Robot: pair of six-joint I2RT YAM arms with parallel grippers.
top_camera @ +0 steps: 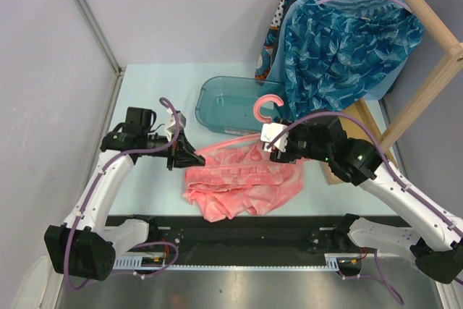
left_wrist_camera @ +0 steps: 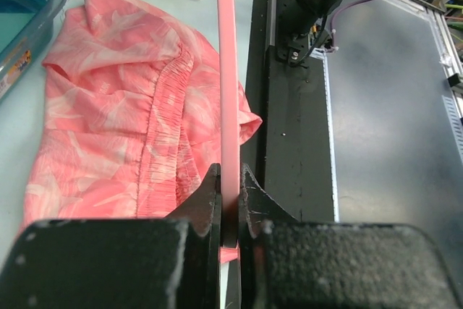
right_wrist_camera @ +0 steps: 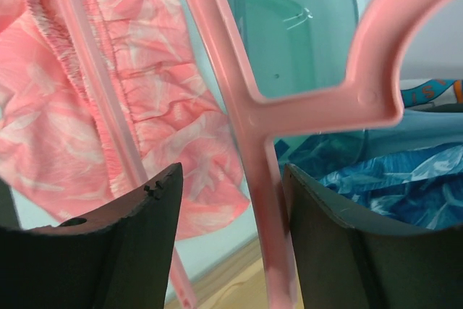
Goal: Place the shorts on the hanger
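Note:
The coral-pink shorts (top_camera: pixel 242 182) lie crumpled on the table between the arms and also show in the left wrist view (left_wrist_camera: pixel 123 128) and the right wrist view (right_wrist_camera: pixel 43 128). The pink hanger (top_camera: pixel 259 110) is held over their far edge, hook pointing to the back. My left gripper (top_camera: pixel 184 153) is shut on the hanger's left end (left_wrist_camera: pixel 230 106). My right gripper (top_camera: pixel 278 142) is open, and its fingers (right_wrist_camera: pixel 231 171) straddle the hanger's arm (right_wrist_camera: pixel 249 142) just below the hook (right_wrist_camera: pixel 391 34), close to the right finger. The shorts do not hang over the lower bar.
A teal plastic tub (top_camera: pixel 228 103) stands behind the shorts. Blue patterned garments (top_camera: pixel 347 41) hang on a wooden rack (top_camera: pixel 427 19) at the back right, its wooden base (top_camera: pixel 362 117) beside my right arm. A black rail (top_camera: pixel 239 233) runs along the near edge.

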